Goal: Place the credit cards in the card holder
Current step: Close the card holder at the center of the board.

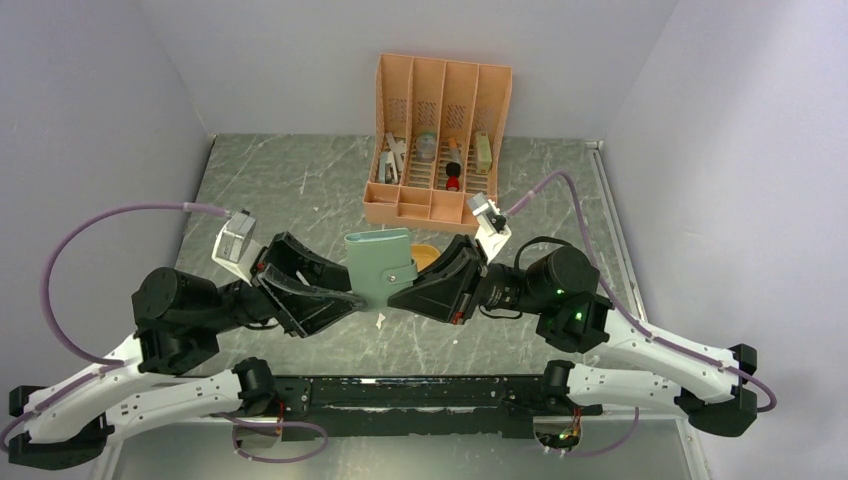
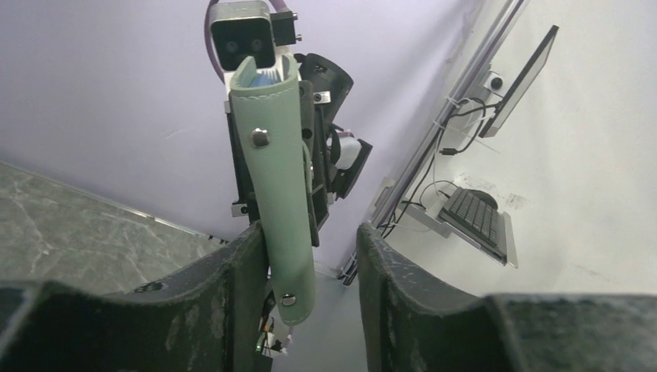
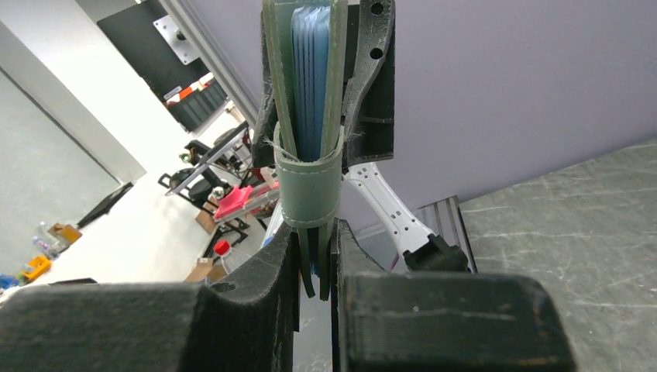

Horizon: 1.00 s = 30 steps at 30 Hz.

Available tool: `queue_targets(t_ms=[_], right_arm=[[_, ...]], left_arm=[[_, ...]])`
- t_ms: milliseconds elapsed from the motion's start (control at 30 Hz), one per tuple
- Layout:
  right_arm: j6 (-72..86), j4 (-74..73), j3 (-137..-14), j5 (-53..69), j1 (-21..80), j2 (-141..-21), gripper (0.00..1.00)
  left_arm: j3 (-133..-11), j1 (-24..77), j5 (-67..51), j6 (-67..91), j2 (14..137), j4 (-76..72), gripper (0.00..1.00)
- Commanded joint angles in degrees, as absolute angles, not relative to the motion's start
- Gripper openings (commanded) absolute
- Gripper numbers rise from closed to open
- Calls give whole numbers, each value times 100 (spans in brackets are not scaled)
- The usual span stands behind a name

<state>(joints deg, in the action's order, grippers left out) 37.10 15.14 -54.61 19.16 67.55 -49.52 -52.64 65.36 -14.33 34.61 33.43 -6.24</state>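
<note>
1. The card holder (image 1: pixel 378 262) is lifted off the grey marbled table (image 1: pixel 300 180), in mid-air between the two arms and roughly at the middle of the workspace.
2. The right gripper (image 3: pixel 312 232) is clamped on it. In the right wrist view both fingers press flat against the two sides of the folded grey-green wallet, right where its strap wraps round the edge.
3. The left gripper (image 2: pixel 310 232) reaches in from the left with its jaws spread wider than the wallet. In the left wrist view the holder lies against one finger (image 2: pixel 246 279), and there is a clear gap before the other finger, so this gripper is not pinching it.
4. The holder is seen edge-on from both wrists, folded over, with its snap studs showing along the spine.
5. The credit cards (image 3: pixel 310 85) are inside it. A stack of pale blue edges sits between the two green covers, seen from the right wrist.
6. Just beyond the holder, on the far right side, part of an orange tray (image 1: pixel 426 256) peeks out from behind the right gripper.
7. Farther back, by the far wall, stands the tall orange slotted organizer (image 1: pixel 440 110) with small items in its compartments.
</note>
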Motion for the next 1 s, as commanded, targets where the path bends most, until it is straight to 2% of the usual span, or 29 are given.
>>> queue_targets(t_ms=[0, 100, 233, 400, 467, 533, 567, 633, 667, 733, 767, 867, 967], right_arm=[[3585, 1600, -5467, 1713, 6737, -4919, 0], [3573, 1604, -5452, 1701, 6736, -4930, 0], [3570, 1571, -5458, 1714, 6732, -4959, 0], [3551, 1526, -5440, 1642, 6732, -4931, 0], [3536, 1465, -5476, 1655, 6738, -4964, 0], [3518, 1366, -5516, 1650, 6734, -4983, 0], [3516, 1336, -5526, 1647, 6734, -4986, 0], [3495, 1215, -5544, 1611, 6733, -4963, 0], [3472, 1129, -5565, 1621, 6732, -4953, 4], [3405, 915, -5632, 1675, 6732, -4908, 36], [3356, 796, -5656, 1711, 6732, -4867, 48], [3112, 284, -5747, 1710, 6733, -4669, 69], [2742, -614, -5916, 1189, 6741, -4410, 74]], left_arm=[[-5213, 6557, -1222, 3509, 3319, -421, 45], [-5287, 6557, -1174, 3507, 3411, -321, 38], [-5274, 6557, -1257, 3545, 3515, -464, 39], [-5265, 6557, -1300, 3568, 3582, -561, 34], [-5281, 6561, -1265, 3560, 3595, -533, 26], [-5311, 6557, -1201, 3539, 3607, -442, 10], [-5329, 6557, -1156, 3515, 3604, -387, 6], [-5342, 6557, -1049, 3494, 3572, -273, 5], [-5339, 6557, -990, 3471, 3548, -213, 5], [-5375, 6557, -866, 3409, 3472, -60, 5], [-5398, 6559, -766, 3373, 3426, 64, 5], [-5507, 6557, -379, 3227, 3266, 615, 5], [-5682, 6557, 237, 3142, 3168, 1392, 5]])
